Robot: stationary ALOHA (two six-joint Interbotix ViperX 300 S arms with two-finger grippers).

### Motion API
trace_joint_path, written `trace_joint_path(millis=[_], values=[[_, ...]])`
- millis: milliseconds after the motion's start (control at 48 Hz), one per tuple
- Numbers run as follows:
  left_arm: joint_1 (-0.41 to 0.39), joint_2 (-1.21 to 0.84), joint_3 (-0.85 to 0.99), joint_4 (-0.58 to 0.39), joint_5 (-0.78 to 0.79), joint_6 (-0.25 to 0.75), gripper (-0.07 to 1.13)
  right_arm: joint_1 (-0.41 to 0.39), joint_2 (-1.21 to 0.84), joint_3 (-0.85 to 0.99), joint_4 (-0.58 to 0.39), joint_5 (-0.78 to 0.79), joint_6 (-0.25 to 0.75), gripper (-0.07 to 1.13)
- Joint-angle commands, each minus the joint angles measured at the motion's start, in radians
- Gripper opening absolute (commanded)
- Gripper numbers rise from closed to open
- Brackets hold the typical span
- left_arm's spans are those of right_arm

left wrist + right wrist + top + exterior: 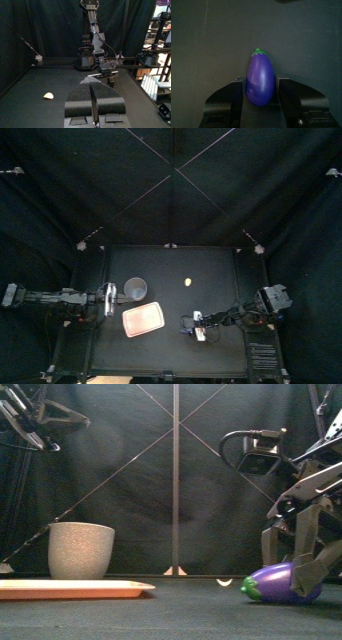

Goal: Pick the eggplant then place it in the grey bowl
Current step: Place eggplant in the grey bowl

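Now the right gripper (262,82) is clamping the eggplant (283,582) low at the table's near right, the carry to the grey bowl (80,550) at left remaining, while the closed left gripper (95,80) is idling.

The eggplant (278,583), glossy purple with a green cap, is laid on its side on the surface (174,620) at the right, clasped by the right claw (261,79). The tall, speckled grey bowl (80,550) is stood upright, well apart at the left.
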Motion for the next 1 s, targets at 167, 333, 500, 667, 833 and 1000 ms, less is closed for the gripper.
trace_joint_path(millis=[167, 333, 500, 667, 833, 1000], values=[[-0.002, 0.002, -0.014, 0.0, -0.011, 0.002, -0.02, -0.048, -0.028, -0.052, -0.015, -0.006, -0.017, 0.51], [-0.002, 0.003, -0.012, 0.0, -0.011, 0.002, -0.02, -0.184, -0.101, -0.147, -0.133, -0.008, -0.012, 0.52], [-0.002, 0.003, -0.009, 0.0, -0.011, 0.002, -0.02, -0.305, -0.104, -0.307, -0.249, -0.008, -0.006, 0.52], [-0.002, 0.002, -0.011, 0.0, -0.011, 0.002, -0.02, -0.388, -0.021, -0.462, -0.29, -0.028, -0.008, 0.52], [-0.002, 0.002, -0.009, 0.002, -0.011, 0.002, -0.02, -0.417, 0.106, -0.607, -0.293, -0.077, -0.009, 0.52], [-0.002, 0.002, -0.009, 0.002, -0.011, 0.002, -0.02, -0.43, 0.236, -0.77, -0.291, -0.092, -0.008, 0.54]])
